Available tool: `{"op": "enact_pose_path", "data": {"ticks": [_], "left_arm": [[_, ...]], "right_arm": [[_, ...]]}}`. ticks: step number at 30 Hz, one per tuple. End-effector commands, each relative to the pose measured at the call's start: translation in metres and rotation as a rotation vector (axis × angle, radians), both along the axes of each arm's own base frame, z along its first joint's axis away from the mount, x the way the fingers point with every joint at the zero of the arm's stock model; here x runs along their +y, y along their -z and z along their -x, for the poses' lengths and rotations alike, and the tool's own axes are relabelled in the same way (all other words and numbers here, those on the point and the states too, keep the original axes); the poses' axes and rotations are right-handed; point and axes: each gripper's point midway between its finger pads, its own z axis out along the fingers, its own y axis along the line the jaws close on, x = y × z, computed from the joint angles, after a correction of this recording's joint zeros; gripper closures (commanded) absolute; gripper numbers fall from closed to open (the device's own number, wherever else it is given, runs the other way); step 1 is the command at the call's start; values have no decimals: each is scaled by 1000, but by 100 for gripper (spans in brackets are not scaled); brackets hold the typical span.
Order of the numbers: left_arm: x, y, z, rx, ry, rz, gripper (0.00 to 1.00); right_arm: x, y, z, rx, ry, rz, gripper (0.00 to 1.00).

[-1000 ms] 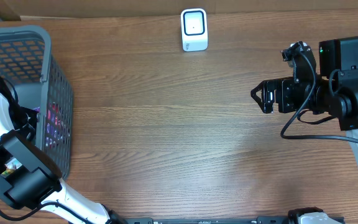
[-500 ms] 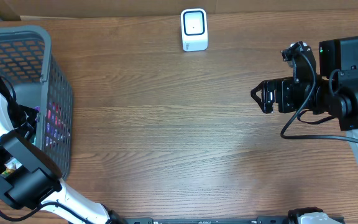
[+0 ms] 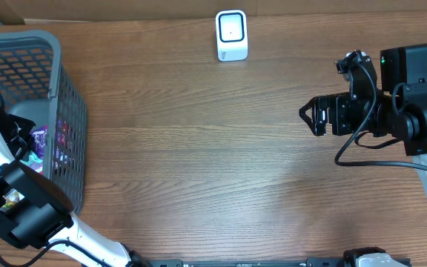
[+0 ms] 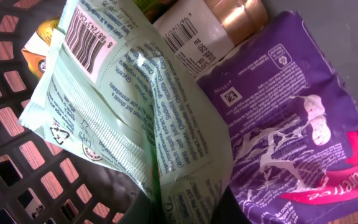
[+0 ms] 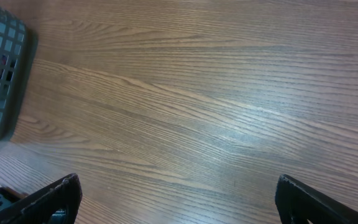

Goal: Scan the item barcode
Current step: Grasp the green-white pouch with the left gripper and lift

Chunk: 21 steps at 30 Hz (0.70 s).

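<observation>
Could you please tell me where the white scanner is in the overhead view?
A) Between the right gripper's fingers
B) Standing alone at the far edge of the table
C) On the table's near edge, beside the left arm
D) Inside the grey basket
B: the white scanner stands alone at the far edge of the table, well apart from the basket and the open right gripper.

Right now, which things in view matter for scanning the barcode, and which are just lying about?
For the job:
- pale green packet, barcode face showing
- white scanner at the table's far edge

Lying about:
- purple packet
- white tube with a copper cap
- grey basket holding them all
- right claw, open over bare table
</observation>
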Motion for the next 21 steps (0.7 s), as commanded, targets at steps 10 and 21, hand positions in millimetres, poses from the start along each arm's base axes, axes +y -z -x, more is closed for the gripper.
{"op": "enact_pose_path", "data": {"ticks": [10,21], "left_arm": [[8,-2,2,13,10,-30,96],[8,-2,2,14,10,-31,87]], "right_arm": [[3,-9,-1,-28,-11,-11,0],[3,-10,-1,-31,-11,-11,0]]}}
